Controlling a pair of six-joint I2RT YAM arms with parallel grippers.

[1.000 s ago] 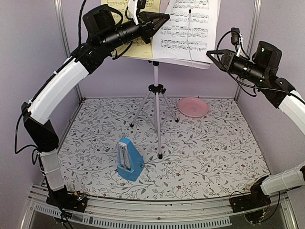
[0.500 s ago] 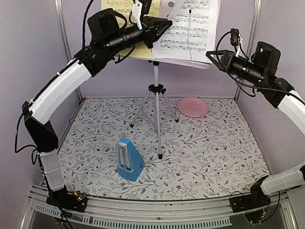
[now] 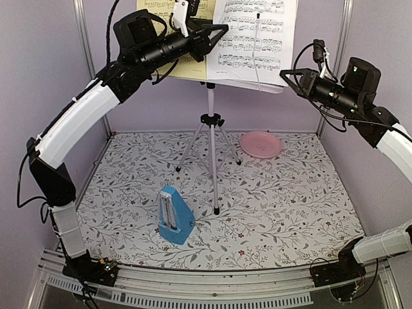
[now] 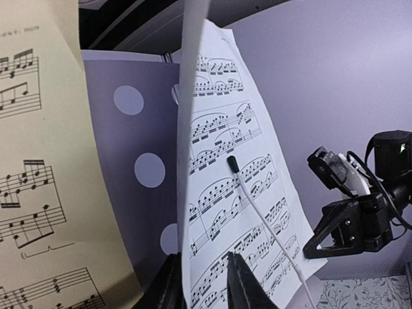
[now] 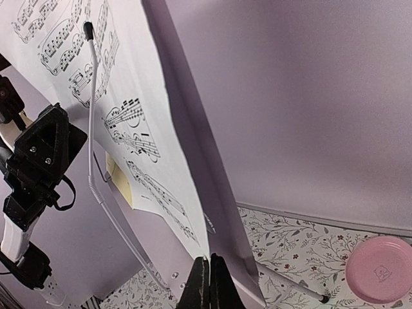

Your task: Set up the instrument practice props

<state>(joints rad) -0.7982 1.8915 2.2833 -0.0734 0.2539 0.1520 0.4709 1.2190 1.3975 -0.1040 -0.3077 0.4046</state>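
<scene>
Left gripper [image 4: 203, 273] now apart astride the white sheet [image 4: 222, 132] edge, no longer together

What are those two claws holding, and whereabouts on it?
The right gripper seems to pinch the white sheet at its lower right corner; the left gripper stands open around its left edge.

Reaching high and inward with 2 arms; left gripper [image 4: 203, 290] slightly parted, right gripper [image 5: 205, 280] pinched fully closed.
</scene>
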